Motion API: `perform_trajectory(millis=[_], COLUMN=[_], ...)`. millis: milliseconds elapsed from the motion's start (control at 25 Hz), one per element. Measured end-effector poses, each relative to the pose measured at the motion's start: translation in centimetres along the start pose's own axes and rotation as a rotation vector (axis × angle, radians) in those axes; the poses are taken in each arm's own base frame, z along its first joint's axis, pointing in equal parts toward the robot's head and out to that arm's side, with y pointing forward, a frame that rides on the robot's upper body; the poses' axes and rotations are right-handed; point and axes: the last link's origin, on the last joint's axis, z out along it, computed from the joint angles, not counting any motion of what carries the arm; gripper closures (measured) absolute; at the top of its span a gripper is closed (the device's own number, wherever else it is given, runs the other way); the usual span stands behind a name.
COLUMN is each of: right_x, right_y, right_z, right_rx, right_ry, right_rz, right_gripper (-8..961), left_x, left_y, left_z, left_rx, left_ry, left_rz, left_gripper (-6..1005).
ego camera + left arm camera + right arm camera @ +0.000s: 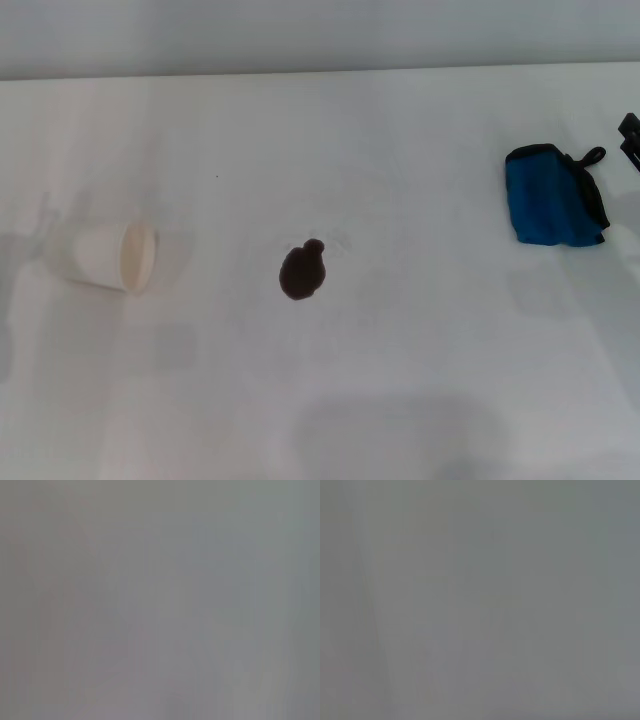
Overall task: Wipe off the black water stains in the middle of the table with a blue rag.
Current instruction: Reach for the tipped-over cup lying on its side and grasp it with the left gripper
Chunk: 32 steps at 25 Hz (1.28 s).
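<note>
Three things lie on the white table point(420, 380): a dark stain point(302, 272) near the middle, a folded blue rag point(553, 196) toward the right edge, and a white paper cup point(108, 257) tipped on its side toward the left edge. The stain is roundish with a small knob on its far side, well apart from both rag and cup. A black part of the right gripper point(630, 140) shows at the right edge just beside the rag's loop; whether it is open I cannot tell. Both wrist views show only flat grey, and the left gripper is out of sight.
</note>
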Motion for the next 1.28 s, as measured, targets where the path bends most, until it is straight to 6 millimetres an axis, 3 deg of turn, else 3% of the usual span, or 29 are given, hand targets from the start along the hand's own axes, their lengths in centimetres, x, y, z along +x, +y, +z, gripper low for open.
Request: perform_trajectory(millis=[840, 1040, 1280], right_x=[0.3, 0.0, -0.3], right_y=[-0.4, -0.6, -0.4], right_z=[-0.5, -0.3, 0.4], right_rx=[0.014, 0.015, 0.012], right_ry=[0.012, 0.009, 0.008], right_rz=[0.0, -0.012, -0.018], right_gripper=[292, 293, 294], left_x=[-0.1, 1.1, 4.9], left_y=[0.3, -1.8, -4.6], left_z=[-1.0, 0.8, 4.7], left_rx=[-0.125, -0.296, -0.513], left_ry=[-0.016, -0.095, -0.367], left_rz=[-0.061, -0.168, -0.056], left_gripper=[151, 154, 153])
